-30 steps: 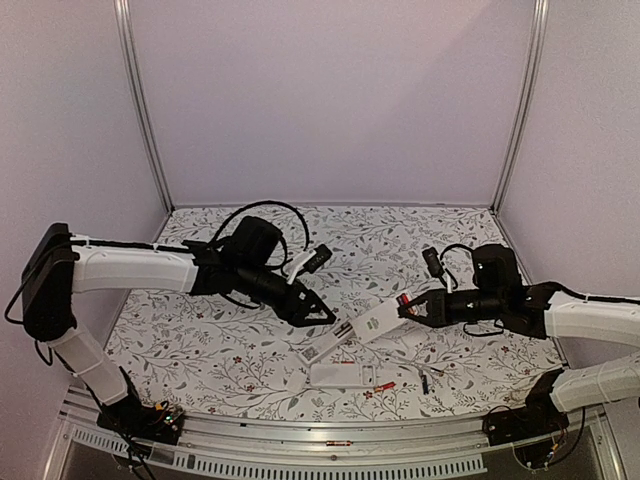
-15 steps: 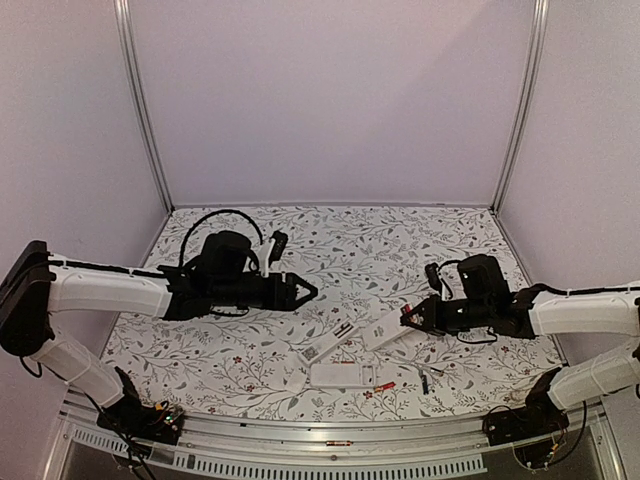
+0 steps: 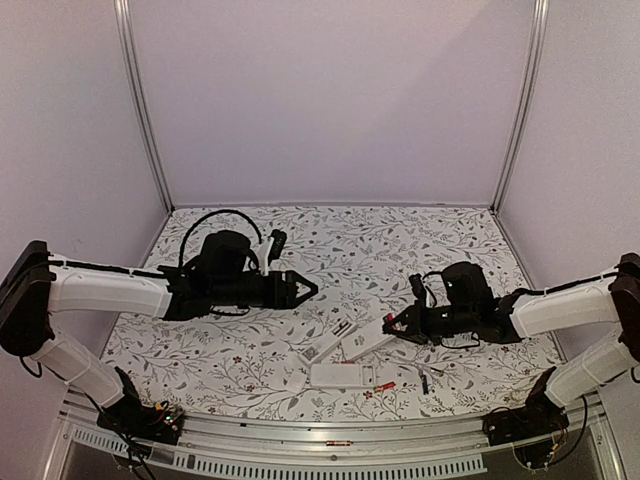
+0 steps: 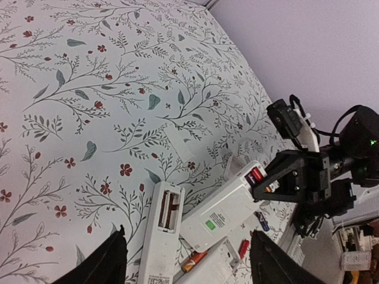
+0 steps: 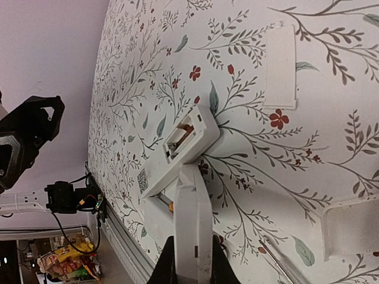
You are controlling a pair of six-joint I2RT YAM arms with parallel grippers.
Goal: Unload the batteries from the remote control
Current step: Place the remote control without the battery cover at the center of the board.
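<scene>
Black left tool (image 3: 308,289) hangs released above the floral table (image 3: 220,345). Midway, an open-backed remote (image 4: 161,231) lies beside a loose battery (image 4: 193,259). Right tool (image 3: 397,323) clenches another remote (image 3: 365,343), a red battery (image 4: 256,175) seated in its end.

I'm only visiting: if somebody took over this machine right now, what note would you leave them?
Left end effector: open, empty, hovering over the floral table.
Right end effector: shut on a white plastic remote with a green sticker.
Done: at least one red-orange cylindrical battery lies loose on the table.
Left: a second white remote, bay open, seems to hold a cell.
</scene>
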